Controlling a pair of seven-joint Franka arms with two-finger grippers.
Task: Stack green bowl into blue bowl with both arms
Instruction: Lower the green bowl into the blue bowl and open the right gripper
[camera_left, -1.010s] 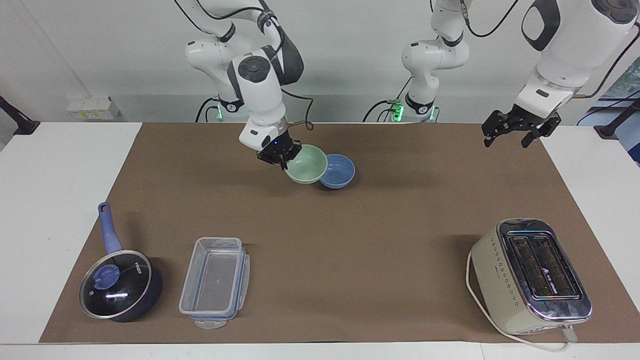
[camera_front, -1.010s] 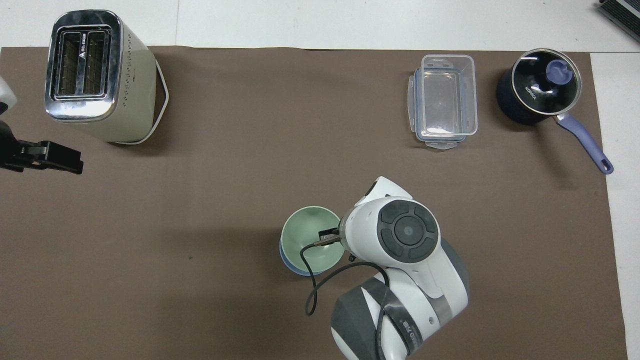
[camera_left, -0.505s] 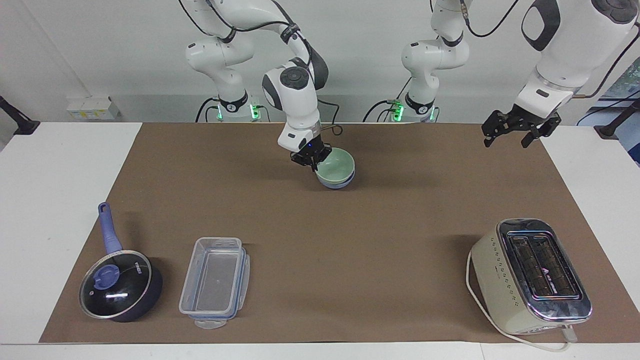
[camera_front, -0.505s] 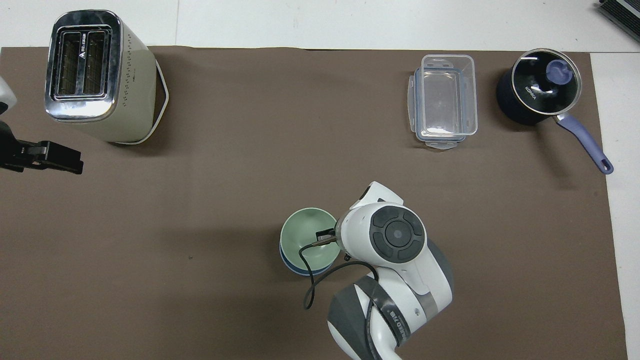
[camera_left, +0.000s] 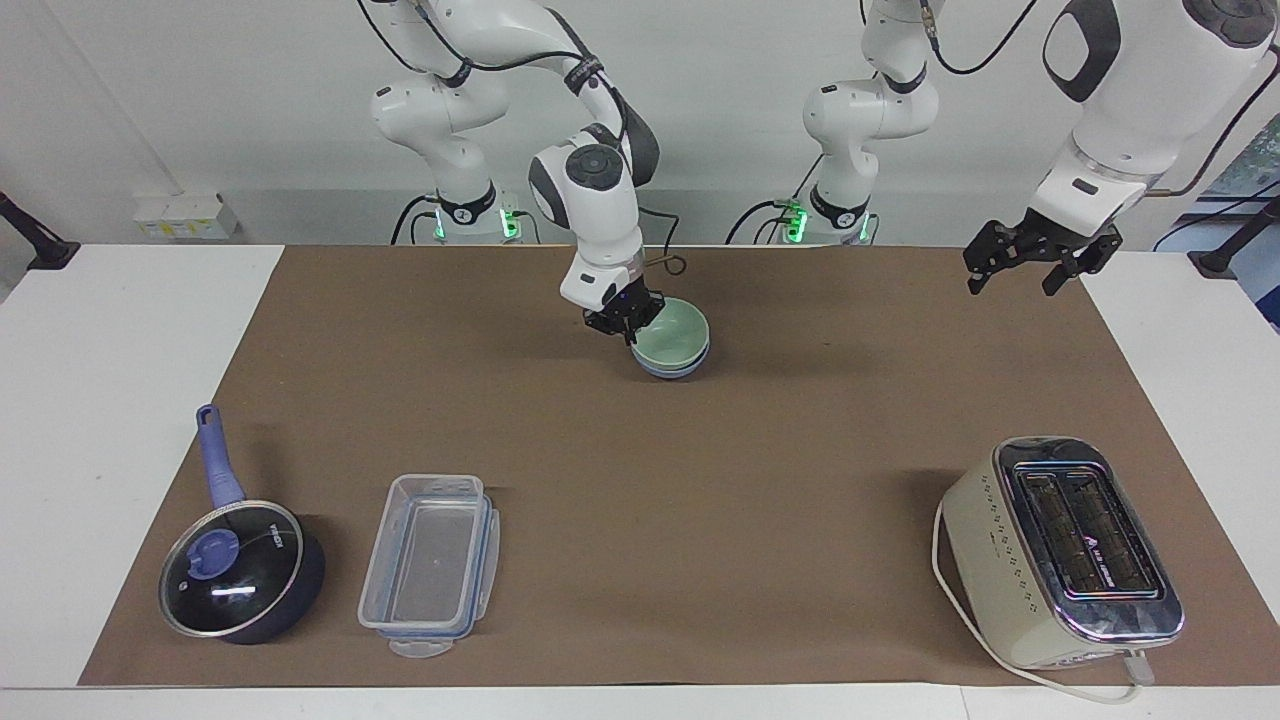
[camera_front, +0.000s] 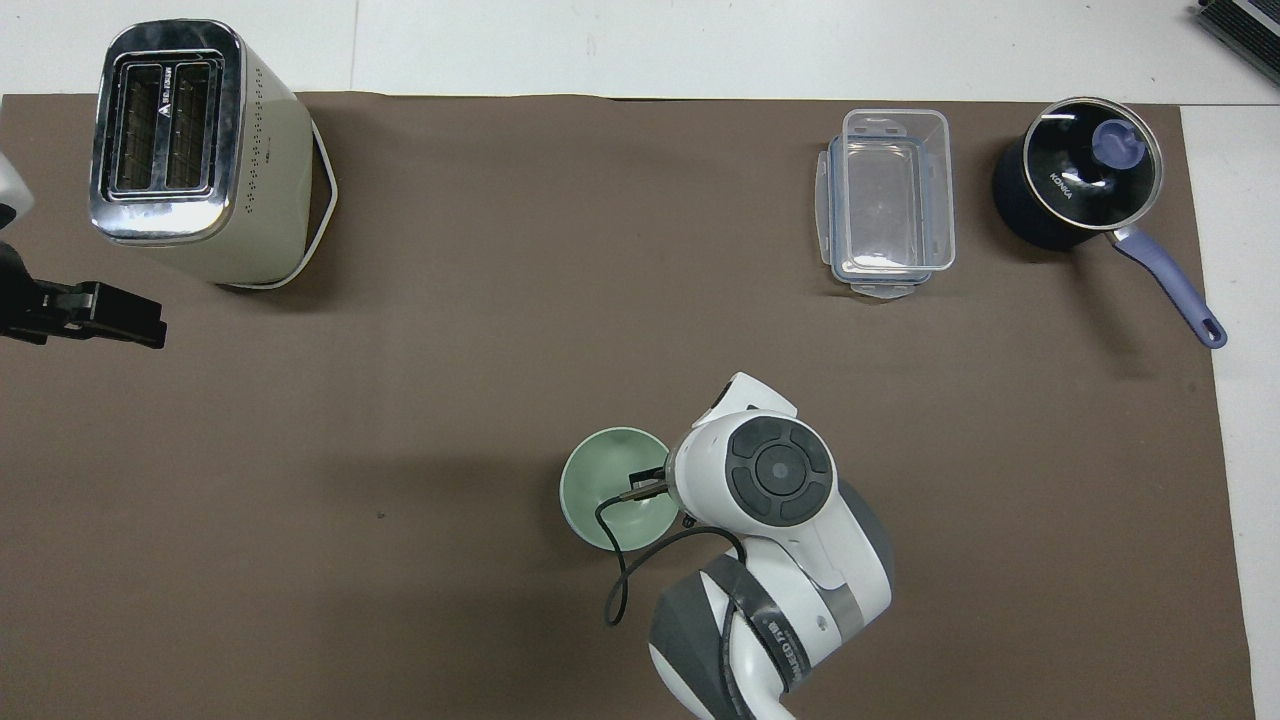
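The pale green bowl (camera_left: 676, 329) sits nested in the light blue bowl (camera_left: 681, 369), of which only a thin band shows under it. The pair stands on the brown mat, near the robots and about midway between the arms. In the overhead view the green bowl (camera_front: 598, 490) covers the blue one. My right gripper (camera_left: 623, 326) is shut on the green bowl's rim, on the side toward the right arm's end; in the overhead view (camera_front: 650, 477) the wrist largely covers it. My left gripper (camera_left: 1033, 268) hangs open and empty over the left arm's end of the mat (camera_front: 92, 316).
A cream toaster (camera_left: 1060, 548) (camera_front: 190, 150) stands far from the robots at the left arm's end. A clear rectangular container (camera_left: 430, 565) (camera_front: 888, 200) and a dark blue lidded saucepan (camera_left: 240, 572) (camera_front: 1075, 185) stand far from the robots at the right arm's end.
My right gripper carried the green bowl sideways over the blue bowl and lowered it into it. The left arm has not moved.
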